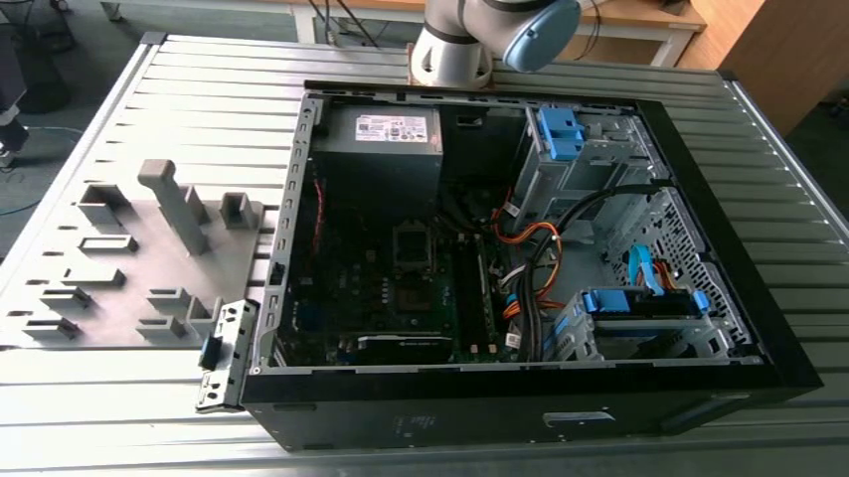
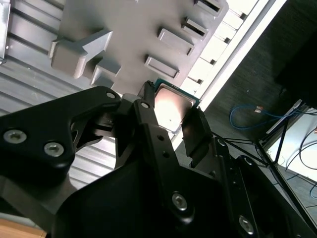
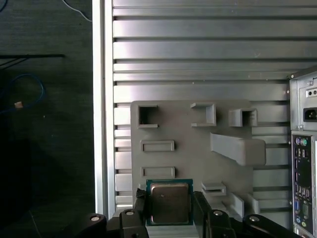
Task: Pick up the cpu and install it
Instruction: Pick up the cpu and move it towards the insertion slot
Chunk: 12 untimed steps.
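**Desk:** What's the setting?

**Photographer:** A ribbed metal table (image 1: 199,70) stands over a dark floor (image 3: 44,148), where a blue cable (image 3: 25,91) lies looped. On the table is an open black computer case (image 1: 398,422), its motherboard exposed. Beside it sits a grey holder plate (image 1: 133,268) with raised slots. In the exterior view, the arm's base (image 1: 458,45) stands behind the case.

**Desk:** And the chip?

**Photographer:** The cpu (image 3: 169,201), silver top showing, is pinched by two opposite edges in the hand (image 3: 170,207). Both wrist views show it against the plate.
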### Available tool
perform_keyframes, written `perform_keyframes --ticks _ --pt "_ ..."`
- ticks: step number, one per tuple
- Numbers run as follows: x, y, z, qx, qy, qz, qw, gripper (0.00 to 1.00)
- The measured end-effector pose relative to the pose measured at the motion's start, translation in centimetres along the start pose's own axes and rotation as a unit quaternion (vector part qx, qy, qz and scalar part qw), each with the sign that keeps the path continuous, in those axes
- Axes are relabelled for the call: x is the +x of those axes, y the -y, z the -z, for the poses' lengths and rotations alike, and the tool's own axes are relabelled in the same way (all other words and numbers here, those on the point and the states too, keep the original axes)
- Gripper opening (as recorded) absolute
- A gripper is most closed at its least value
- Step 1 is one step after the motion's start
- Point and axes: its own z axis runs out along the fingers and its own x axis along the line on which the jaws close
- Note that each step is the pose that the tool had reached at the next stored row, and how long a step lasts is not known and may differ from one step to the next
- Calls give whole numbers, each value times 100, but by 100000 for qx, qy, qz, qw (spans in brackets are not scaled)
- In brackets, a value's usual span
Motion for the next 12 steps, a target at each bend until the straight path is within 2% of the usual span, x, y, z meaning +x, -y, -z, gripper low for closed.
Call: perform_keyframes --ticks 7,12 --pt "-183 -7 -5 -2 2 1 100000 47" --pt "-352 -13 -10 -1 2 0 100000 47"
